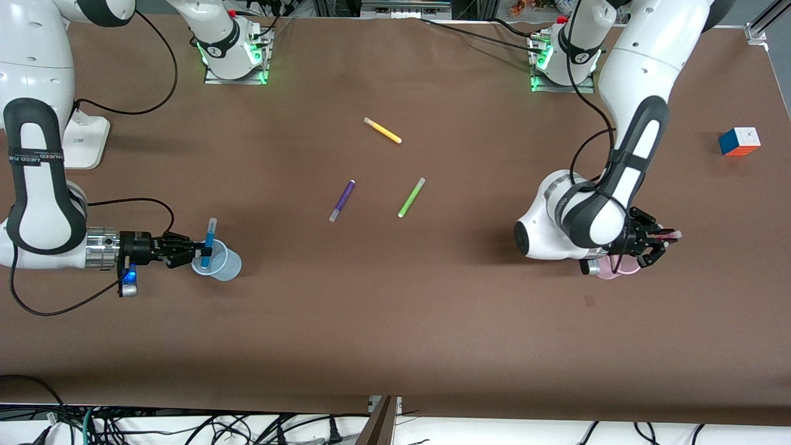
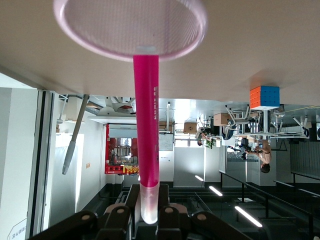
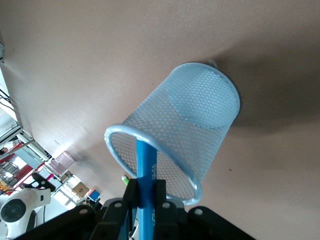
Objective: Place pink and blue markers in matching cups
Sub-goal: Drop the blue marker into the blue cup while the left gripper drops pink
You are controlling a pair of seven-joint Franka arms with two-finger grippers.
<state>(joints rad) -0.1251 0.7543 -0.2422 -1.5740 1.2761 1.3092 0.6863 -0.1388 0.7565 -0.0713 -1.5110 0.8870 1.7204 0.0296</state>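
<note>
Two markers, each clamped upright over its matching cup: right gripper [image 1: 196, 250] pinches the blue marker [image 1: 209, 240], tip already inside the blue cup [image 1: 224, 267] toward the right arm's end. Left gripper [image 1: 650, 245] grips the pink marker [image 2: 147, 125], long axis aimed at the pink cup [image 2: 129, 27], its tip at the rim; neither is released yet.

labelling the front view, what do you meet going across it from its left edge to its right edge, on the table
pale blue mesh cup holding the blue marker → purple pen → yellow pen → lime-green pen → pale pink cup → multicoloured puzzle cube
</note>
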